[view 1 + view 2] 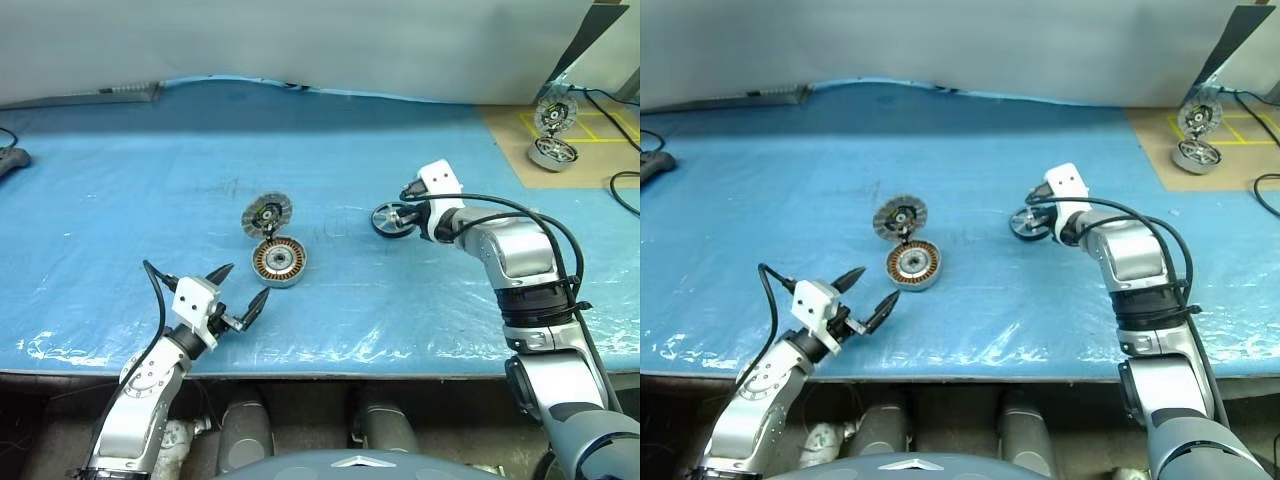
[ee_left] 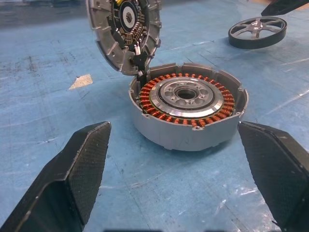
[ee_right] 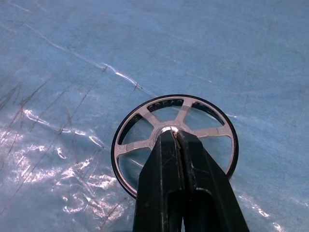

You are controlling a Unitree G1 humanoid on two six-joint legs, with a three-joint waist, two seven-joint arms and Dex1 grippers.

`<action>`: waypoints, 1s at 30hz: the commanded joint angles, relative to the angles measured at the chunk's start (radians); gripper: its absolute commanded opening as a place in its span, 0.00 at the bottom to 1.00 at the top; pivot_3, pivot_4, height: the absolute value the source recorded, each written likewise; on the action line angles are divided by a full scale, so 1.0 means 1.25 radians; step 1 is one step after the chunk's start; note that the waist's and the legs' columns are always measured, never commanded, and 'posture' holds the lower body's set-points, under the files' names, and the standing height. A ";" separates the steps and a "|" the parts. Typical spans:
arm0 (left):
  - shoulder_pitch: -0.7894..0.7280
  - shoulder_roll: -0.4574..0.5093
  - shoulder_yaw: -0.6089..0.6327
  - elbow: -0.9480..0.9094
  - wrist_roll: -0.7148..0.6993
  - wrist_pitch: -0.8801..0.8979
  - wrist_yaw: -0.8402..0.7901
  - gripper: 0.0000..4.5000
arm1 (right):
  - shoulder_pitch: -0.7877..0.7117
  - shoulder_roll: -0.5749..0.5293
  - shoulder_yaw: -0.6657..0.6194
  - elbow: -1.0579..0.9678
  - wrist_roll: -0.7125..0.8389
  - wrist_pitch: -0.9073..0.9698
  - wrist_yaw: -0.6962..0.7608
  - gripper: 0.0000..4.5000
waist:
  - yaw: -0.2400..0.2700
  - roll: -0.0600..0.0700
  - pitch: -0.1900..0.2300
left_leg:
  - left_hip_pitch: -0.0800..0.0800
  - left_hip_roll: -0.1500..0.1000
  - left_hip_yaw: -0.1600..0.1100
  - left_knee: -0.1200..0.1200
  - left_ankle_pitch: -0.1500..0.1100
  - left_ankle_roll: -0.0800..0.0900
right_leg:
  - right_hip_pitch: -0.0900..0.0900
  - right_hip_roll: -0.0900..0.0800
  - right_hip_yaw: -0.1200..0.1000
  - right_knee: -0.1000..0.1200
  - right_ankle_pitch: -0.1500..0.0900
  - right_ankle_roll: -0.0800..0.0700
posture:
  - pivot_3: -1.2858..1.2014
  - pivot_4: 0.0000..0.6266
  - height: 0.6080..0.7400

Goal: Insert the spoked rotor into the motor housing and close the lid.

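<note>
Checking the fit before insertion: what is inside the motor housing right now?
Inside the motor housing: a ring of copper windings around a silver central hub; no rotor. Its floor beneath them is covered.

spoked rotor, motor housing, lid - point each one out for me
spoked rotor (image 3: 145,116): right wrist view, on a spoke near the rim.
motor housing (image 2: 186,137): left wrist view, on its outer grey wall.
lid (image 1: 267,213): left eye view, on its ribbed inner face, standing open.

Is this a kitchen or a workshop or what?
Probably a workshop or robot lab: a worktable covered in blue plastic sheet, an opened motor housing with copper windings, and a second motor unit on a marked board.
</note>
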 commanded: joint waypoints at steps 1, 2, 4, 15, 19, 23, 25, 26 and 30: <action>0.006 0.002 0.003 -0.033 -0.007 -0.005 -0.001 1.00 | -0.030 -0.019 0.003 -0.017 -0.007 -0.008 0.007 0.21 | 0.000 0.000 0.000 | 0.000 0.000 0.000 0.000 0.000 0.000 | 0.000 0.000 0.000 0.000 0.000 0.000 | 0.52 0.24 1.00; 0.004 0.001 0.002 -0.031 -0.006 -0.006 -0.001 1.00 | -0.033 -0.021 0.007 -0.018 -0.012 -0.008 0.005 0.28 | 0.000 0.000 0.000 | 0.000 0.000 0.000 0.000 0.000 0.000 | 0.000 0.000 0.000 0.000 0.000 0.000 | 0.52 0.24 1.00; 0.001 -0.001 -0.002 -0.027 -0.004 -0.007 0.000 1.00 | -0.039 -0.024 0.014 -0.015 -0.018 -0.010 0.009 0.42 | 0.000 0.000 0.000 | 0.000 0.000 0.000 0.000 0.000 0.000 | 0.000 0.000 0.000 0.000 0.000 0.000 | 0.52 0.24 1.00; 0.008 -0.010 -0.015 -0.031 0.005 -0.011 0.011 1.00 | -0.065 -0.001 0.042 0.042 -0.048 0.004 -0.030 0.42 | -0.001 0.000 0.000 | 0.000 0.000 0.000 0.000 0.000 0.000 | 0.000 0.000 0.000 0.000 0.000 0.000 | 0.52 0.24 1.00; 0.016 -0.013 -0.020 -0.038 0.008 -0.011 0.016 1.00 | -0.063 0.019 0.037 0.050 -0.055 0.019 -0.057 0.42 | -0.001 0.000 0.000 | 0.000 0.000 0.000 0.000 0.000 0.000 | 0.000 0.000 0.000 0.000 0.000 0.000 | 0.52 0.24 1.00; 0.025 -0.016 -0.028 -0.039 0.014 -0.014 0.017 1.00 | -0.064 0.041 0.024 0.052 -0.047 0.042 -0.076 0.42 | 0.000 0.000 0.000 | 0.000 0.000 0.000 0.000 0.000 0.000 | 0.000 0.000 0.000 0.000 0.000 0.000 | 0.52 0.24 1.00; 0.029 -0.019 -0.031 -0.041 0.018 -0.015 0.018 1.00 | -0.065 0.049 0.019 0.048 -0.044 0.056 -0.084 0.42 | 0.000 0.000 0.000 | 0.000 0.000 0.000 0.000 0.000 0.000 | 0.000 0.000 0.000 0.000 0.000 0.000 | 0.52 0.24 1.00; 0.031 -0.020 -0.034 -0.042 0.019 -0.016 0.018 1.00 | -0.065 0.052 0.017 0.048 -0.045 0.063 -0.088 0.46 | 0.000 0.000 0.000 | 0.000 0.000 0.000 0.000 0.000 0.000 | 0.000 0.000 0.000 0.000 0.000 0.000 | 0.52 0.24 1.00; 0.037 -0.024 -0.041 -0.045 0.025 -0.018 0.022 1.00 | -0.068 0.058 0.013 0.050 -0.052 0.085 -0.109 0.62 | 0.000 0.000 0.000 | 0.000 0.000 0.000 0.000 0.000 0.000 | 0.000 0.000 0.000 0.000 0.000 0.000 | 0.52 0.24 1.00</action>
